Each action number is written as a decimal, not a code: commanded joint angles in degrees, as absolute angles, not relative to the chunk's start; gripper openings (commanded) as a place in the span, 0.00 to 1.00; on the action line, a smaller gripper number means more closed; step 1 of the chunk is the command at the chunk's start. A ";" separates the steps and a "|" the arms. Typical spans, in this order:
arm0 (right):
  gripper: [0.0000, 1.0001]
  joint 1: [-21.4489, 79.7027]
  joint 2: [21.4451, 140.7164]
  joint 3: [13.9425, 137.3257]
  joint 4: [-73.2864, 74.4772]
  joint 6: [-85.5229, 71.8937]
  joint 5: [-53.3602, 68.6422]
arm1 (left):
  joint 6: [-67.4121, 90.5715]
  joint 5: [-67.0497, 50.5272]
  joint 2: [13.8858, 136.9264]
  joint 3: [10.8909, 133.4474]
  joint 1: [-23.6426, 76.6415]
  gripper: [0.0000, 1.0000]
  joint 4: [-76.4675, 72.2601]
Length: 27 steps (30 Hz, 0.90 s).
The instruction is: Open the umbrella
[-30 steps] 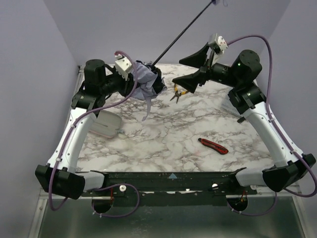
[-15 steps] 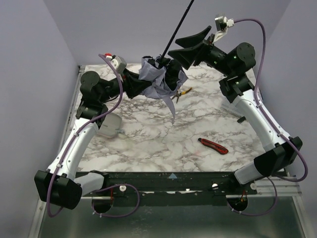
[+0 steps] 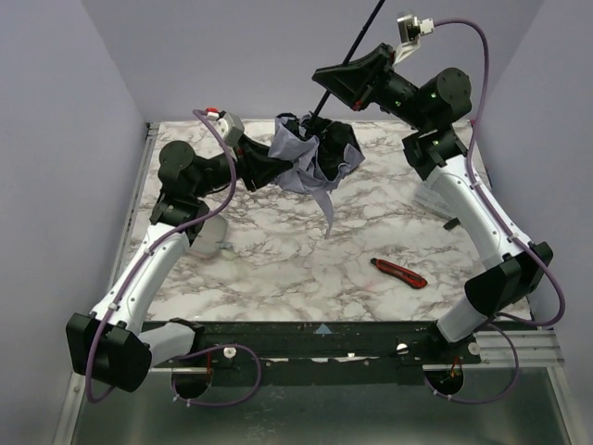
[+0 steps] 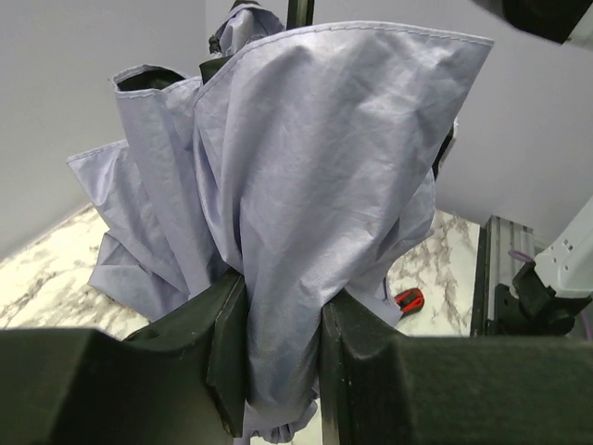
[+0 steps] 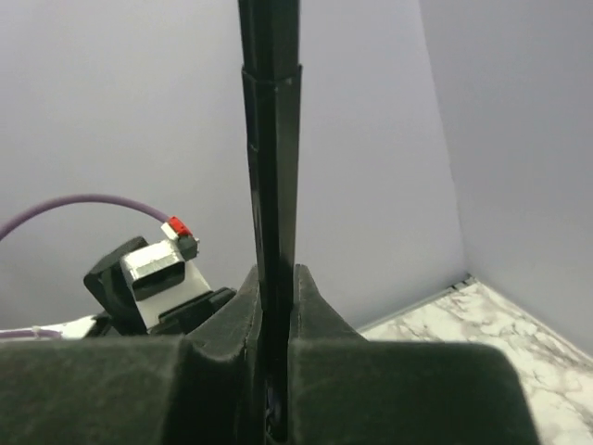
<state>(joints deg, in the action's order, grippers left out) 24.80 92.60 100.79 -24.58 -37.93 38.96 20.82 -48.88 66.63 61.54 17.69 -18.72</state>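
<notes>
The left gripper point(image 4: 283, 348) has its two black fingers pressed tight on a fold of pale purple cloth. That cloth belongs to the small folding umbrella point(image 3: 310, 159), which is pale purple outside and black inside. The cloth hangs loose and crumpled, not spread out. One strip of it dangles down toward the bench.

The right gripper point(image 5: 275, 320) pinches the umbrella's thin black metal shaft point(image 5: 271, 139) between its fingers. Seen from above, the shaft slants up and to the right, past the top of the picture.

The umbrella is up in the air over the far edge of the white and grey marble bench point(image 3: 278, 260), about halfway along that edge.

A red and black utility knife point(image 3: 399, 273) lies flat on the bench nearer the right edge, well apart from the umbrella. A pale grey rounded case point(image 3: 211, 239) lies by the left edge, partly hidden under the left arm.
</notes>
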 commanded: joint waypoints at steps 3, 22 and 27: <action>0.00 24.96 92.96 104.96 -14.67 -23.52 38.64 | 18.31 -49.39 63.79 62.58 15.58 0.63 -11.01; 0.00 36.73 94.02 96.77 1.81 8.55 29.30 | 16.68 -34.04 61.08 66.30 3.92 0.99 13.43; 0.00 36.36 89.14 89.57 -3.88 13.40 20.69 | 9.45 -45.93 60.20 67.58 2.56 0.99 13.50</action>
